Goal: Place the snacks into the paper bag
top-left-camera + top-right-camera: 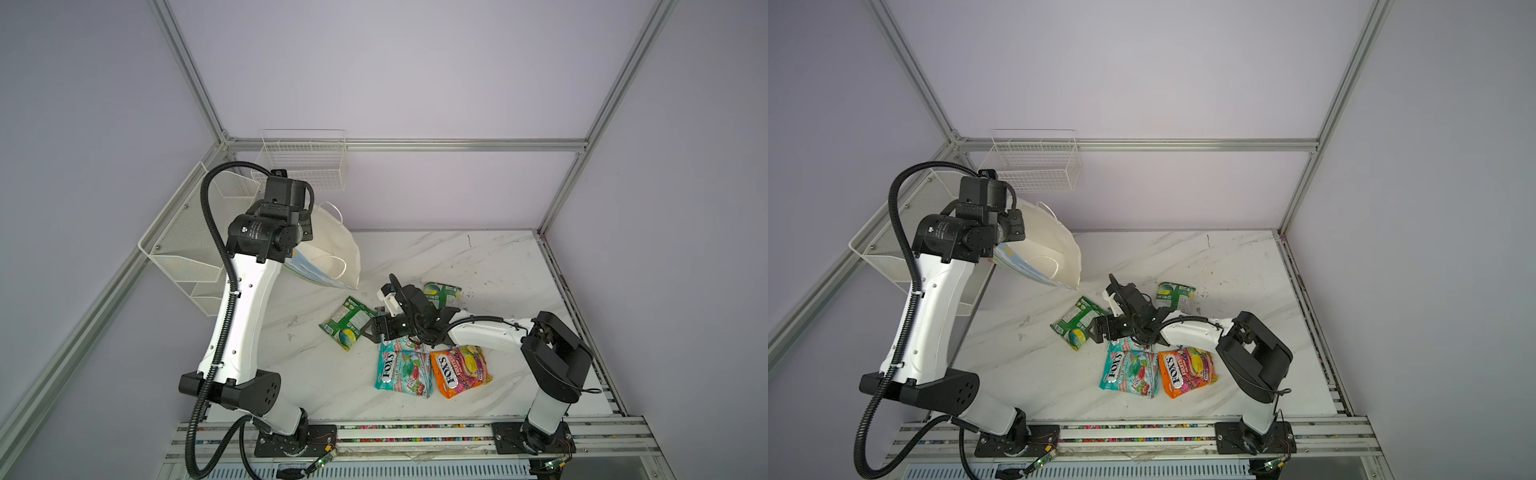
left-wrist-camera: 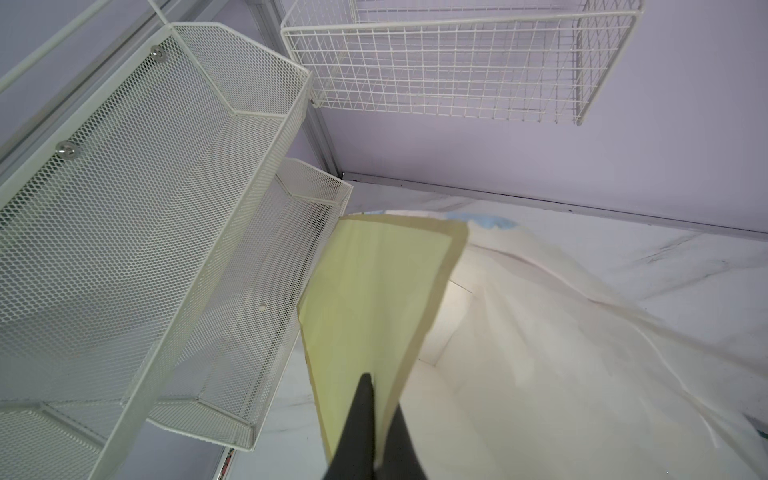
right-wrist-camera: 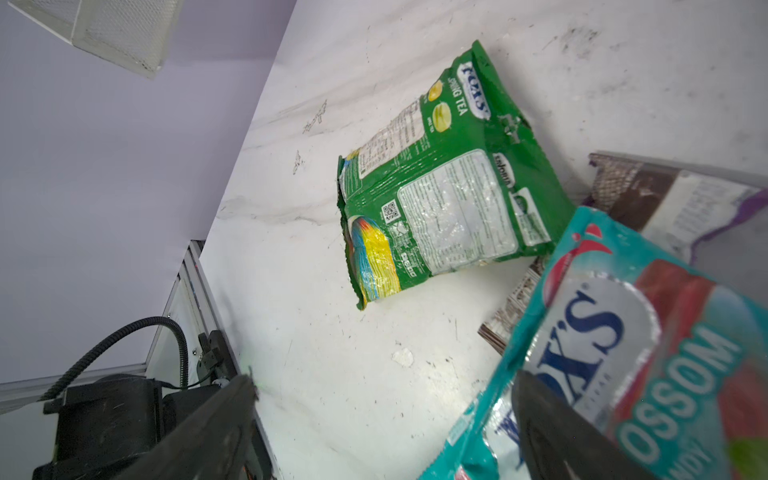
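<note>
While the left gripper is clamping the rim of the bag and holding it tilted, mouth open, at centre left of both top views, no packet is showing inside it, so the task is looking barely begun. The right gripper is hanging low over the table in the middle of the frame, jaws spread wide and grasping nothing, between a green packet to its left and the teal packets just below it. In the right wrist view one finger is overlapping a teal packet, though I cannot tell whether it is touching. An orange packet is lying just right of the teal ones, a second green packet is sitting above the arm, and a dark wrapper is peeking out at the right edge of the right wrist view. All of these are lying on the table, apart from the bag, so I am judging that every visible packet is left to be carried over
</note>
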### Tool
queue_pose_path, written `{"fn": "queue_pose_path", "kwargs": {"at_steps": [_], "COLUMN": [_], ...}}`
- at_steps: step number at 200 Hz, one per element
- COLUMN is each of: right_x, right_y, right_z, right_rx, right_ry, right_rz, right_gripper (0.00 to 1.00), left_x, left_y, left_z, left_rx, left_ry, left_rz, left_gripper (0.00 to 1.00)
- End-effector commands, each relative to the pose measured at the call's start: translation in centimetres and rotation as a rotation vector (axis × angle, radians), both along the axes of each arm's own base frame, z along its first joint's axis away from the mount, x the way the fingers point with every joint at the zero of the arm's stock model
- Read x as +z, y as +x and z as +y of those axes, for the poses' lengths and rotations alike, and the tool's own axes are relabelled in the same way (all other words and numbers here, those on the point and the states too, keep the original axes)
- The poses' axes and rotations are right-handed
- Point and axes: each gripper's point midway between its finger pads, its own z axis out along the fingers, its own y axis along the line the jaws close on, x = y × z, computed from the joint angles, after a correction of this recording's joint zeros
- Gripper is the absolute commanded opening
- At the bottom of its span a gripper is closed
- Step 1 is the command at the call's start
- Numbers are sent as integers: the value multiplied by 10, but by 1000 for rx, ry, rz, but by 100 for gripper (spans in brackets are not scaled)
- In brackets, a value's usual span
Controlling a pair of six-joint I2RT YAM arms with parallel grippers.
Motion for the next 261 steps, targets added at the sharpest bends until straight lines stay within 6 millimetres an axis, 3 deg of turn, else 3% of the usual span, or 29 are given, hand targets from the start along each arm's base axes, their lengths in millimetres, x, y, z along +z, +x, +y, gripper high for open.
{"fn": "queue_pose_path", "kwargs": {"at_steps": [1,77,138,164,207,261], "right_x": [2,-36,-64,-79,-76,-77], "right_y": [5,13,39,55,78,89], "right_z": [18,37,24,6,-12,-2], "right_rx": [-22,-59,-208,-272,-297,-261], "right_ry": [33,-38,-160,-192,-184,-163], "right_rz": [-3,40,52,83,62,69], "right_gripper": [97,97,97,97,97,97], "left_x": [7,16,15,16,17,16], "left_y": [-10,-26,-33,-36,-37,-36], "left_z": [10,19,21,22,23,22], "left_rx": [18,36,38,39,41,36], "left_ry": [23,18,18,17,17,12], "left_rz": [-23,-45,-44,-46,-48,-46], "left_gripper": [0,0,0,0,0,0]}}
